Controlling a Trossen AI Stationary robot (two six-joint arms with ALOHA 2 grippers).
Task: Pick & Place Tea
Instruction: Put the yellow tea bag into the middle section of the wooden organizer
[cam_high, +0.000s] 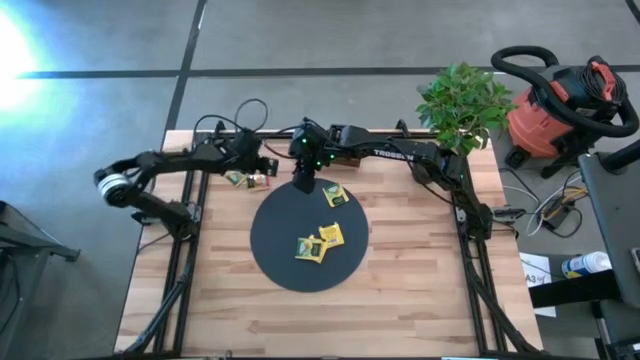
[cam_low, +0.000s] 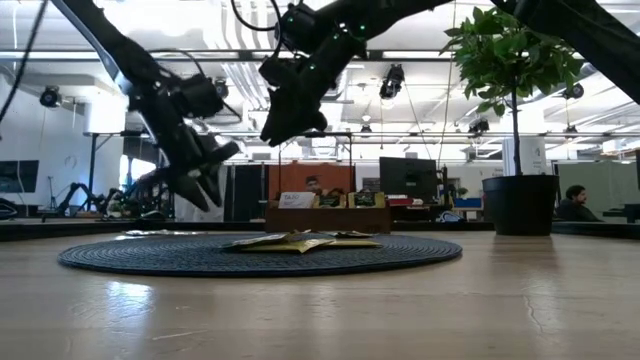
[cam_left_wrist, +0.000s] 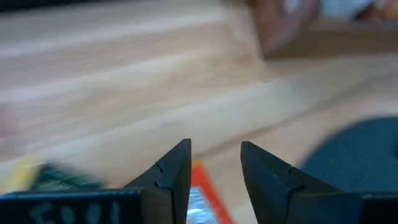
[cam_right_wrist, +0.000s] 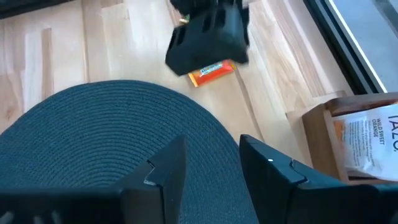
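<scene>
Left gripper (cam_left_wrist: 214, 171), jaws parted and empty, hovers over an orange-red tea packet (cam_right_wrist: 211, 72) on the wooden table (cam_high: 420, 290), left of the black woven disc (cam_high: 285, 255), positioned to grasp. Right gripper (cam_right_wrist: 211, 163), open, hangs above the disc's far edge; 3 yellow packets (cam_high: 320, 240) lie delivered.

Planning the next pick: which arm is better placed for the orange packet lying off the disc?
Left, probably. The left end effector hangs open right over the orange packet on the wood. The right end effector is open too, but over the black disc.
</scene>
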